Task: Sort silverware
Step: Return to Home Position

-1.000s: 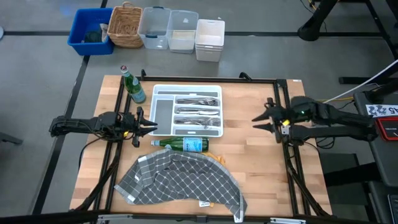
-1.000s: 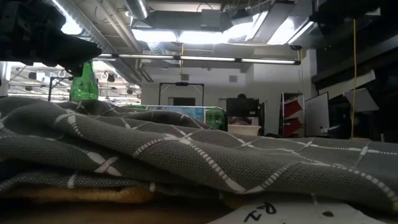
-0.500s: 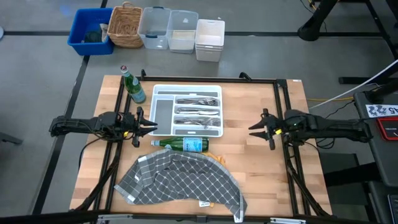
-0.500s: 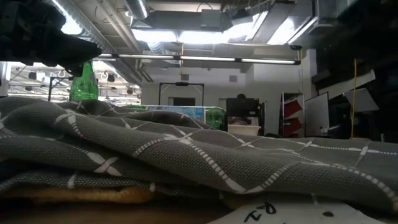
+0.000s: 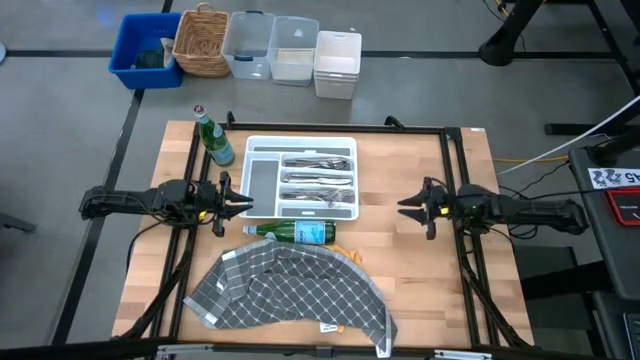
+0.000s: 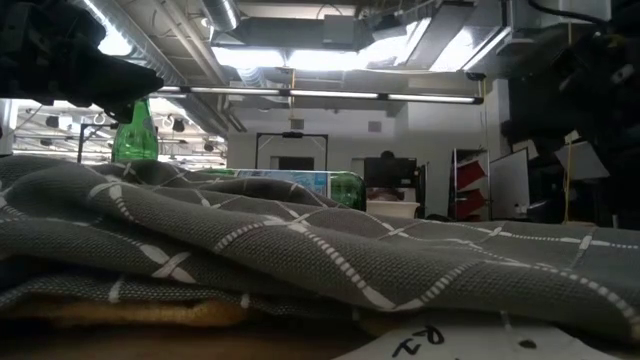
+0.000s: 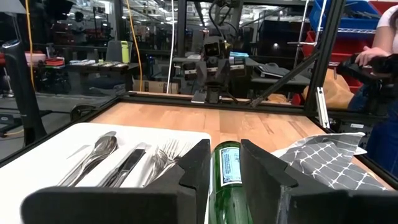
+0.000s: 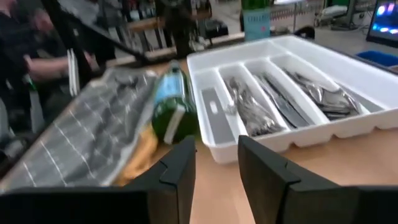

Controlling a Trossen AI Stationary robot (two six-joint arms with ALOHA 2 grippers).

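Note:
The silverware (image 5: 318,178) lies in the long compartments of a white tray (image 5: 262,180) at the table's middle; it also shows in the left wrist view (image 7: 124,163) and the right wrist view (image 8: 280,98). My left gripper (image 5: 247,205) hovers open left of the tray, pointing level at a lying green bottle (image 7: 227,167). My right gripper (image 5: 403,207) hovers open right of the tray, aimed at the tray's right end (image 8: 286,140). Neither touches anything.
A green bottle (image 5: 298,233) lies on its side just near of the tray; another (image 5: 213,142) stands at the tray's far left corner. A grey checked cloth (image 5: 290,290) covers the near middle. Bins and a basket (image 5: 203,42) sit beyond the far edge.
My right gripper has sunk toward the table and shifted a little toward the near edge, rolling and tipping up to nearly level, its fingers still apart. The left arm, the tray, the bottles and the cloth have stayed put.

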